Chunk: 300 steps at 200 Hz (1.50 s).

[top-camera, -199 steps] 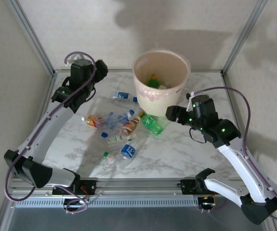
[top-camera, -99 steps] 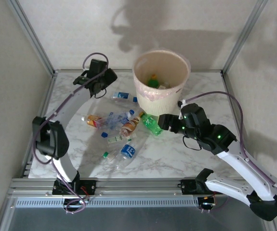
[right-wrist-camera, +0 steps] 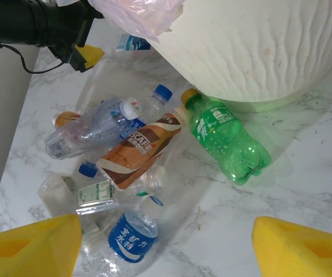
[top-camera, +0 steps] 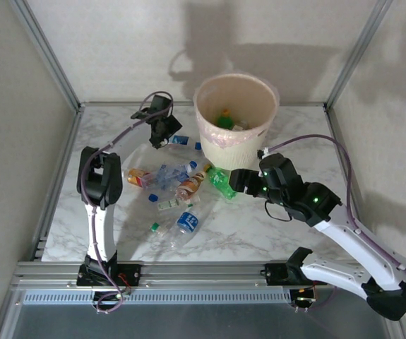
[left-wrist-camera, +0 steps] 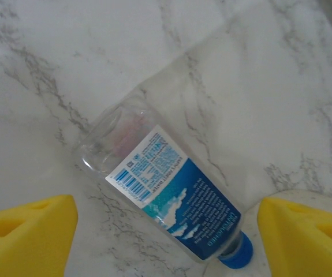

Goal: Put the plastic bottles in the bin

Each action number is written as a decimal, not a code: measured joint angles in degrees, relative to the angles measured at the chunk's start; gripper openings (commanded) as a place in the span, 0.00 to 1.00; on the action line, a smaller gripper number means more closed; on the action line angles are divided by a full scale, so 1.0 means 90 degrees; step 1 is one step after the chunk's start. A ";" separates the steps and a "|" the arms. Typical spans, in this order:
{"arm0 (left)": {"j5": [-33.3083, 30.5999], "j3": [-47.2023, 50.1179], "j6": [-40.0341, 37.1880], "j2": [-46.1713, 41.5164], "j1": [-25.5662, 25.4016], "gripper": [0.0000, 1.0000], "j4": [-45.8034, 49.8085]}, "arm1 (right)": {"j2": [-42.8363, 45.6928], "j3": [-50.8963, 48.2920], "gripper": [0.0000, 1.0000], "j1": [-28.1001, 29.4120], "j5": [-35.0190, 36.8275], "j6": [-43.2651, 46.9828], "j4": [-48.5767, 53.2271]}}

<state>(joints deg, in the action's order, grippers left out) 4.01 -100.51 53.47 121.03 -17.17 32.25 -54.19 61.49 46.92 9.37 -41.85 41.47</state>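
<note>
Top view, bin point(top-camera: 213, 141): is being seen upright at the far side of the table point(top-camera: 280, 226). A green binned bottle point(top-camera: 224, 119) is being held inside it, beside something pale that cannot be told.
Top view, pile point(top-camera: 167, 185): loose bottles are being left lying on the marble, left of the bin and nearer the arms.
Top view, left gripper point(top-camera: 163, 134): is being hung just beside the blue-label bottle point(top-camera: 179, 140), left of the bin.
Top view, right gripper point(top-camera: 236, 181): is being held just beside the green bottle point(top-camera: 222, 182), which is lying at the bin's foot.
Left wrist, blue-label bottle point(left-wrist-camera: 166, 199): is being seen on its side between the pads point(left-wrist-camera: 27, 231), cap toward the lower right.
Left wrist, left gripper point(left-wrist-camera: 167, 225): its claw is being kept apart, the pads standing clear of the bottle.
Right wrist, bin point(right-wrist-camera: 258, 52): its wall is being seen at upper right, the liner point(right-wrist-camera: 137, 14) hanging over the rim.
Right wrist, green bottle point(right-wrist-camera: 226, 138): is being seen on its side by the bin's base, the brown bottle point(right-wrist-camera: 140, 151) just beside it.
Right wrist, right gripper point(right-wrist-camera: 167, 236): its claw is being kept wide apart above the pile.
Change, left gripper: has been lowered toward the blue-label bottle.
Change, right gripper: has been brought leftward, closer to the green bottle.
Change, bin and pile: are being left as they were.
</note>
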 measured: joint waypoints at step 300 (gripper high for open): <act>-0.1061 -0.2171 0.0338 0.2035 -0.0333 0.45 0.1583 | 0.0119 0.0000 0.80 0.0041 0.0534 -0.0114 -0.0051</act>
<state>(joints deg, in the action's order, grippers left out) -5.54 -120.05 56.51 139.35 -20.16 46.50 -53.12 61.49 47.29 14.17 -42.87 41.01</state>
